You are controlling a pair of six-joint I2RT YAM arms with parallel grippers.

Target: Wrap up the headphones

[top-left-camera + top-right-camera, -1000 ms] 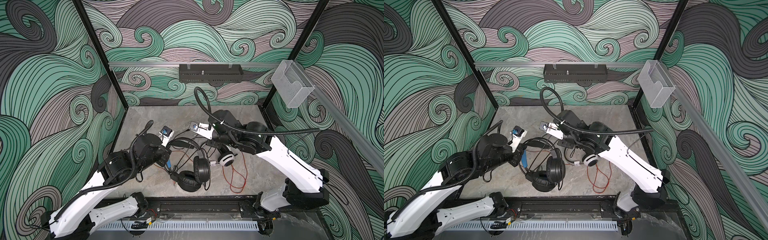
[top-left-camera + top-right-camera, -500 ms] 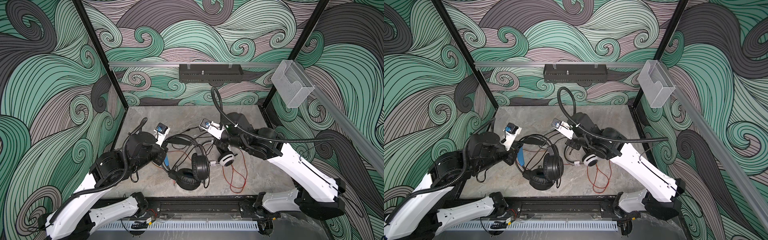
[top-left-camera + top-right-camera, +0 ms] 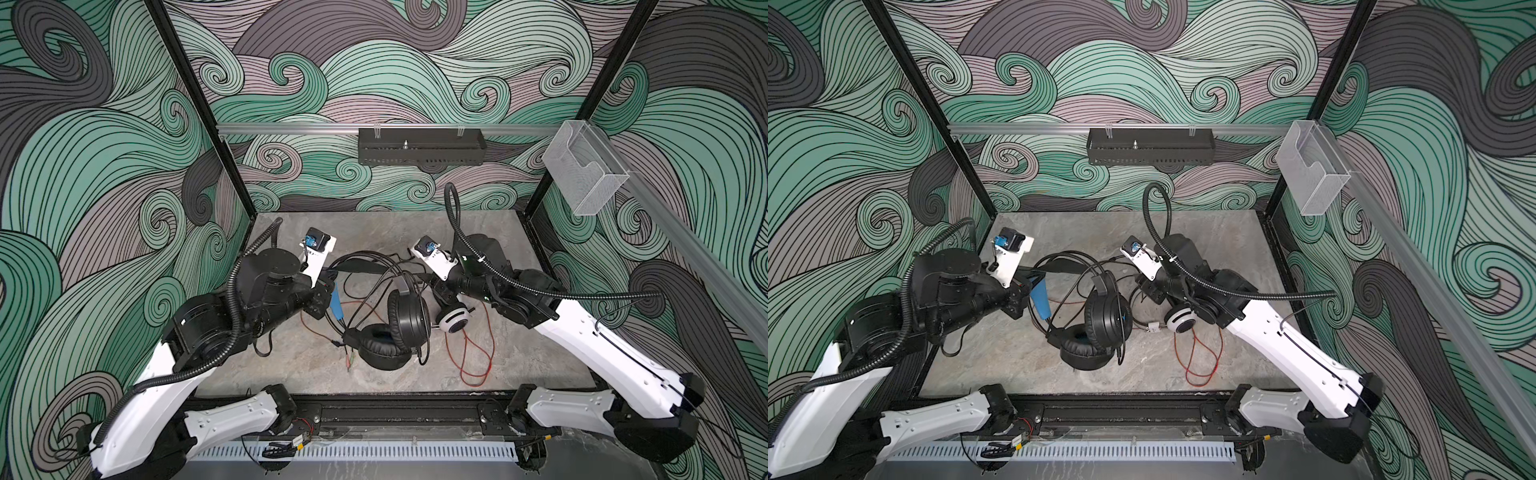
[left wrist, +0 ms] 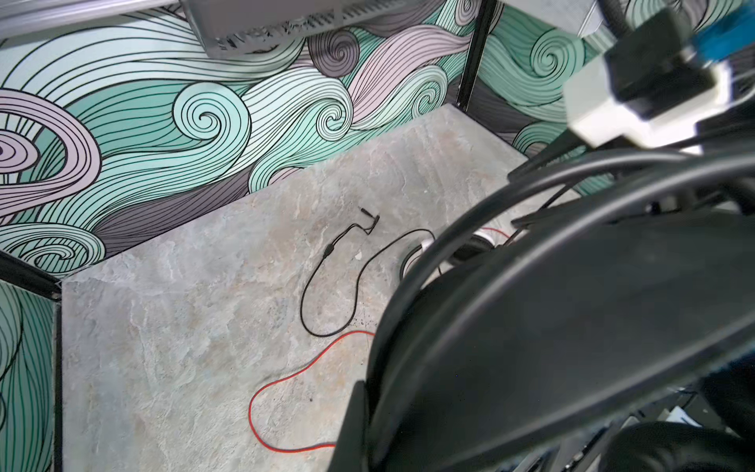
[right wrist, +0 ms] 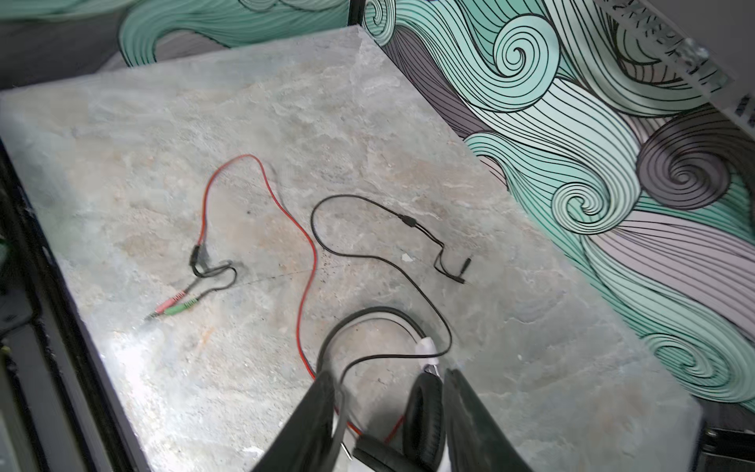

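left pincer (image 3: pixel 327 293) clamped shut on the black headset (image 3: pixel 406 318) by its headband, lower earcup hanging clear of the tabletop (image 3: pixel 374 232). right pincer (image 5: pixel 388 374) parted, jaws empty, high above the white headset (image 3: pixel 455 321). red cable (image 3: pixel 473 357) trails loose toward the front edge.

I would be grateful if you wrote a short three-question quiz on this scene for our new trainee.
1. Multiple choice: what sits between the jaws of the right gripper? A) an ear cup of the white headphones; B) a screwdriver; C) nothing.
2. True or false: the left gripper is shut on the headband of the black headphones.
3. Fill in the blank: the pink and green plugs end the ___ cable.

Key: 1 C; 2 true; 3 red.
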